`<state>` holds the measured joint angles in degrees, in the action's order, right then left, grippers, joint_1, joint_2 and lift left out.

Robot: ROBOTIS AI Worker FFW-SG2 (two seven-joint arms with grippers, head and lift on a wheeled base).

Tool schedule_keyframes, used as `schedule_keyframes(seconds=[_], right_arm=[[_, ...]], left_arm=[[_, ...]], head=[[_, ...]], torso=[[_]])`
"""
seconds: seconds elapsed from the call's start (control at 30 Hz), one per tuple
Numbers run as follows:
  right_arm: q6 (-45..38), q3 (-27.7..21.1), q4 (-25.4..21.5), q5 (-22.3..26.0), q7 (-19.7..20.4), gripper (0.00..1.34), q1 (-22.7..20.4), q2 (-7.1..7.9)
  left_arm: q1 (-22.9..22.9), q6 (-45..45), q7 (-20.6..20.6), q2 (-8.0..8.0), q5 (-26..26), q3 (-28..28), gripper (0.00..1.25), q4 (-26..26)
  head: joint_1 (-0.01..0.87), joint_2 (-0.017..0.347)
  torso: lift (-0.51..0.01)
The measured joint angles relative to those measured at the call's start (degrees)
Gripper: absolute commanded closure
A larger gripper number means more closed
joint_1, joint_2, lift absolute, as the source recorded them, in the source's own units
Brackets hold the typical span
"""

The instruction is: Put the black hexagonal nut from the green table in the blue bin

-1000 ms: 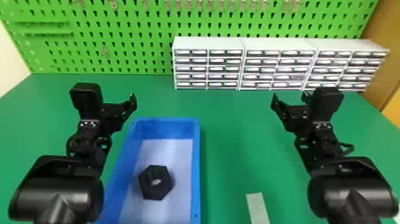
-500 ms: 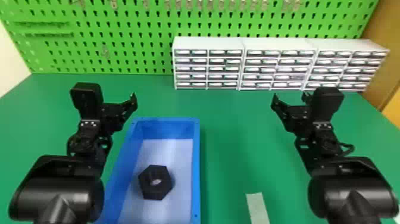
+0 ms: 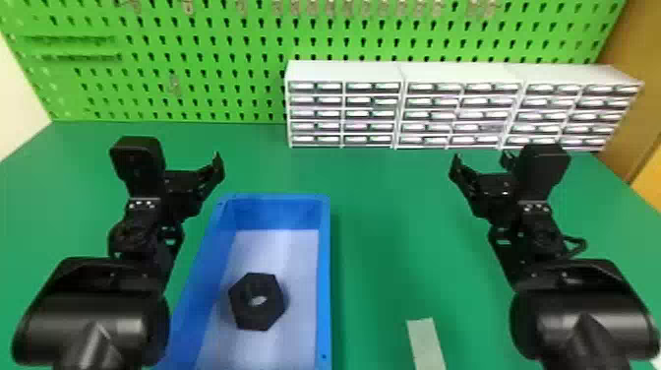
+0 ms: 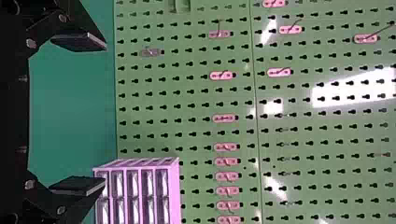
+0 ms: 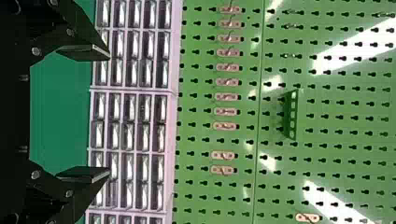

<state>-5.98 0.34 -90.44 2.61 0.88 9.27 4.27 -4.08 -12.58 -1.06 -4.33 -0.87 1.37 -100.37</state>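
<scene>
Green table [image 3: 393,221], pegboard [image 3: 236,54] behind. Blue bin [image 3: 324,236] as ref: black hexagonal nut [image 3: 269,297] lies inside, on its floor. My left pincer [image 3: 193,169] near its far left corner, right pincer [image 3: 481,161] well right of it; both fingers apart.

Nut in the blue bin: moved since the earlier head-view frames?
No. The black hexagonal nut lies where it did, just as far from the right rim of the blue bin.

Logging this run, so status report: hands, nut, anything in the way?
Left hand and right hand open, empty. Black hexagonal nut inside blue bin. Nothing covering the nut.
</scene>
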Motion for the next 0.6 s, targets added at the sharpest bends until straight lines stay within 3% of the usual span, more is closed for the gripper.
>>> schedule_keyframes(seconds=[0.6], right_arm=[[-0.17,0.01,0.0,0.12,0.0,0.4,0.07,0.08]], left_arm=[[-0.06,0.01,-0.1,0.0,-0.18,-0.09,0.25,0.0]], head=[[0.686,0.051]], torso=[[-0.096]])
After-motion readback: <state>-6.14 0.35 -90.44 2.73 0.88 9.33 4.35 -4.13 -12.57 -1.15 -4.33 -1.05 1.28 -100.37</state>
